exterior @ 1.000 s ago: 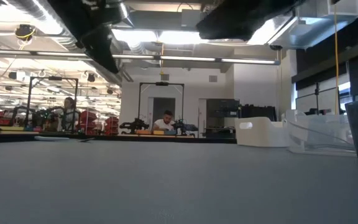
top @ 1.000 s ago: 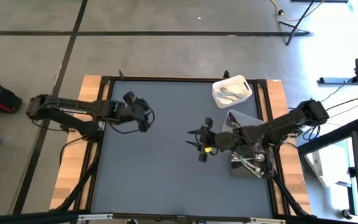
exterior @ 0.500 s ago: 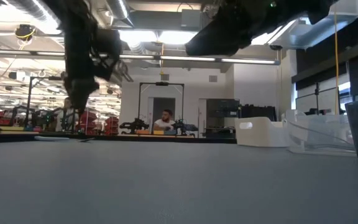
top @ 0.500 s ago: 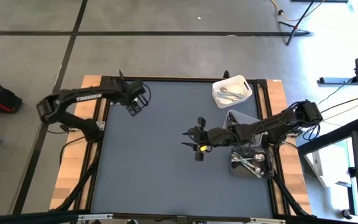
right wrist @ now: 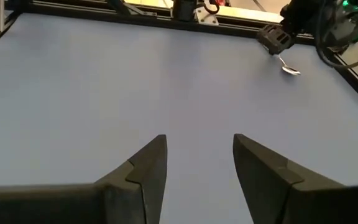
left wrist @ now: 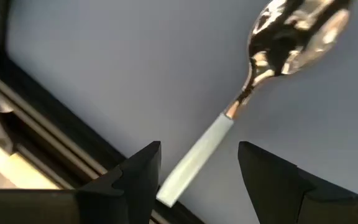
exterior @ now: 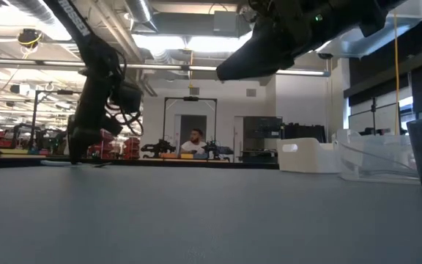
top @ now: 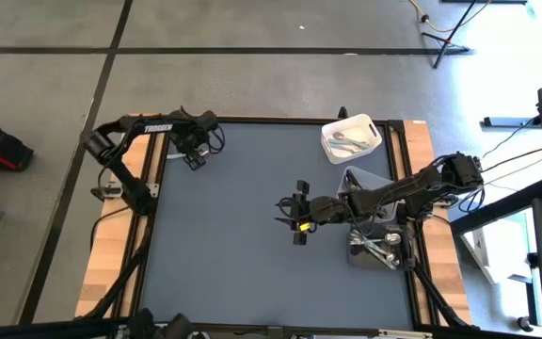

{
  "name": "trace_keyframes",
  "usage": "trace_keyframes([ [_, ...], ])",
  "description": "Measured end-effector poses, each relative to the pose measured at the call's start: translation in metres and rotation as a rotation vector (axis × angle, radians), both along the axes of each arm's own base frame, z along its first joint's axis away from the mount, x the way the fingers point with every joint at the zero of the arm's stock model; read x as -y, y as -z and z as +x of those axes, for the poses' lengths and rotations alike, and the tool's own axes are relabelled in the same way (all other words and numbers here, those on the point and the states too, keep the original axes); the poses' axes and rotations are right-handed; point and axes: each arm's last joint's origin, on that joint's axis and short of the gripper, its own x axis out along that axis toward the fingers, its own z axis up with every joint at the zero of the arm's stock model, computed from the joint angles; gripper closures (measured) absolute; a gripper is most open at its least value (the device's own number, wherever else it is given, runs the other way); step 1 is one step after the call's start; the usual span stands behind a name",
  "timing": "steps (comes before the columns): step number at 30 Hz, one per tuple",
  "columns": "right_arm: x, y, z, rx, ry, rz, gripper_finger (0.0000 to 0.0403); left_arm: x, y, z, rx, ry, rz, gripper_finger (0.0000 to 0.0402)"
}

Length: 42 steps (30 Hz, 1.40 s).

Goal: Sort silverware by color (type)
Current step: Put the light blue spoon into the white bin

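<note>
The left gripper (left wrist: 194, 171) stood open astride the pale handle of a light, stiff, likely slippery shiny metal spoon (left wrist: 253, 87).

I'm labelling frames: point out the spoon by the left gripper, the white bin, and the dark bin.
spoon (left wrist: 297, 31), left wrist view, on its shiny bowl.
white bin (top: 373, 127), high view, on its rim.
dark bin (top: 354, 252), high view, on its left wall.

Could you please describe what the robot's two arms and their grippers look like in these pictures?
Both are slim, dark, jointed arms. The left arm carries white TROSSEN lettering along its link, and black cables loop beside the left gripper. The right arm has cables at its base end, and a small yellow mark shows near the right gripper. Each gripper ends in two dark, wedge-shaped fingers.
</note>
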Motion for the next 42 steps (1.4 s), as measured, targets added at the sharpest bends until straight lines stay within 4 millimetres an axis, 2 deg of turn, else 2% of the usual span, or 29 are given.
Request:
trace_keyframes([
  [4, 0.0, 0.0, 0.0, 0.001, 0.0, 0.001, 0.023, -0.009, 0.011, -0.003, 0.01, 0.002, -0.042, 0.0191],
  [10, 0.0, 0.0, 0.0, 0.0, 0.002, 0.004, 0.023, -0.012, 0.014, -0.006, 0.065, 0.014, -0.115, 0.021],
  [14, 0.0, 0.0, 0.0, 0.0, 0.002, 0.005, 0.023, -0.013, 0.014, -0.008, 0.114, -0.004, -0.157, 0.0256],
  [21, 0.0, 0.0, 0.0, 0.0, 0.002, 0.007, 0.023, -0.009, 0.015, -0.005, 0.128, 0.002, -0.178, 0.0368],
  [24, 0.0, 0.0, 0.0, -0.001, 0.003, 0.008, 0.023, -0.004, 0.011, -0.002, 0.127, 0.019, -0.174, 0.0382],
  [29, -0.013, -0.002, -0.007, -0.022, -0.044, -0.009, 0.023, 0.018, -0.013, 0.01, 0.224, 0.086, -0.164, 0.0363],
  [33, -0.028, -0.019, -0.023, -0.012, -0.098, -0.005, 0.023, 0.043, -0.045, 0.024, 0.363, 0.166, -0.063, 0.0364],
  [38, -0.044, -0.031, -0.036, 0.017, -0.124, -0.015, 0.023, 0.094, -0.089, 0.042, 0.615, 0.339, 0.073, 0.0371],
  [42, -0.048, -0.032, -0.038, 0.03, -0.097, -0.033, 0.023, 0.14, -0.115, 0.05, 0.814, 0.492, 0.118, 0.0365],
])
